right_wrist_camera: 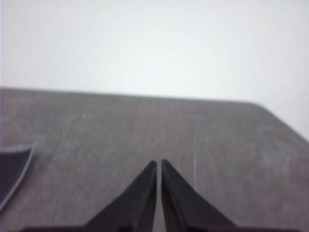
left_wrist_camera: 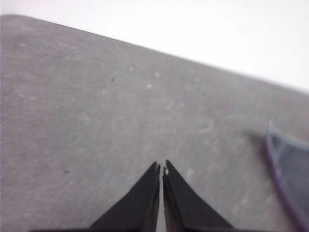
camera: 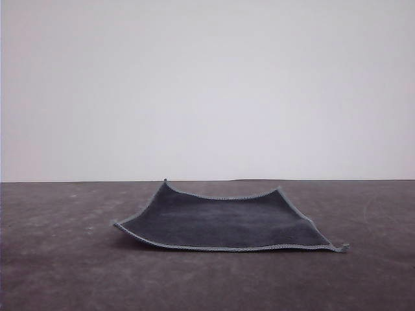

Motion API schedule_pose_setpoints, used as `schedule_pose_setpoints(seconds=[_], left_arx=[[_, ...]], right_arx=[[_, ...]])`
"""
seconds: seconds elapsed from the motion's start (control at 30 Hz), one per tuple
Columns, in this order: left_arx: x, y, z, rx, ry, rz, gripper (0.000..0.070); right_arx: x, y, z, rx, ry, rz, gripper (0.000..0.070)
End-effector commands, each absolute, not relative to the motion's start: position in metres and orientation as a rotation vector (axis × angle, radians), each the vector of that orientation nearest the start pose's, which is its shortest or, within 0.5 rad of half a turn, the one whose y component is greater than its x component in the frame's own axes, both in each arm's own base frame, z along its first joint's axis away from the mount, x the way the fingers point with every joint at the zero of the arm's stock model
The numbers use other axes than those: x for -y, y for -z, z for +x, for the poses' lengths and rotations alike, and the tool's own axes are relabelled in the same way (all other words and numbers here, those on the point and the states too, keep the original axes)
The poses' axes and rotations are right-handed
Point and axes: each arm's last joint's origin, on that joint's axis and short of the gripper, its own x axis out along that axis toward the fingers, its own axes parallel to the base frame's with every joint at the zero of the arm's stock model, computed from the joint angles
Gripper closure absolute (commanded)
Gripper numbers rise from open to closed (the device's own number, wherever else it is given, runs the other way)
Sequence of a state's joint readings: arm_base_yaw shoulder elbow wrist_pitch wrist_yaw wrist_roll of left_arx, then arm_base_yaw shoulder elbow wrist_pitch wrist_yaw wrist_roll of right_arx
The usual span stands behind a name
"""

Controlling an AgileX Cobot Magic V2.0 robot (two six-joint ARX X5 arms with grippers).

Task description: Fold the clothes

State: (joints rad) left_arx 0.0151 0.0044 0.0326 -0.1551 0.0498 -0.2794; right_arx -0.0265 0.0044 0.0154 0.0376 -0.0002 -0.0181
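Grey cloth lying flat on the table, both grippers pinched together and holding nothing.

The cloth (camera: 224, 223) sits lower centre of the front view, dark grey side up, far corners curling up a bit and a little tag sticking out at its lower right corner. Table (camera: 58, 259) is a dull brownish grey. Left gripper (left_wrist_camera: 161, 170) hangs over bare table, tips nearly touching, with a purple-edged bit of cloth at that frame's right edge. Right gripper (right_wrist_camera: 159, 163) is closed too, cloth corner at the left edge.

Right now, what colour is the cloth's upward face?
Dark grey, with lighter grey stitched edging; the cloth shows best in the front view.
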Motion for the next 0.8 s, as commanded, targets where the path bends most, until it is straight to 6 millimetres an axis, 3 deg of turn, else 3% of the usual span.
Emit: schedule_pose_setpoints(seconds=[0.0, 0.3, 0.57, 0.77], left_arx=[[0.0, -0.156, 0.096, -0.12, 0.011, -0.404, 0.07], [0.0, -0.177, 0.096, 0.059, 0.051, -0.5, 0.07], [-0.001, -0.228, 0.08, 0.131, 0.035, -0.468, 0.0697], [-0.001, -0.271, 0.069, -0.013, -0.019, -0.418, 0.0697]], right_arx=[[0.003, -0.174, 0.097, 0.083, 0.027, -0.004, 0.0685], [0.003, -0.189, 0.094, 0.238, 0.013, 0.162, 0.0694], [0.003, -0.219, 0.086, 0.314, 0.01, 0.287, 0.0694], [0.003, -0.25, 0.071, 0.144, 0.032, 0.325, 0.0694]])
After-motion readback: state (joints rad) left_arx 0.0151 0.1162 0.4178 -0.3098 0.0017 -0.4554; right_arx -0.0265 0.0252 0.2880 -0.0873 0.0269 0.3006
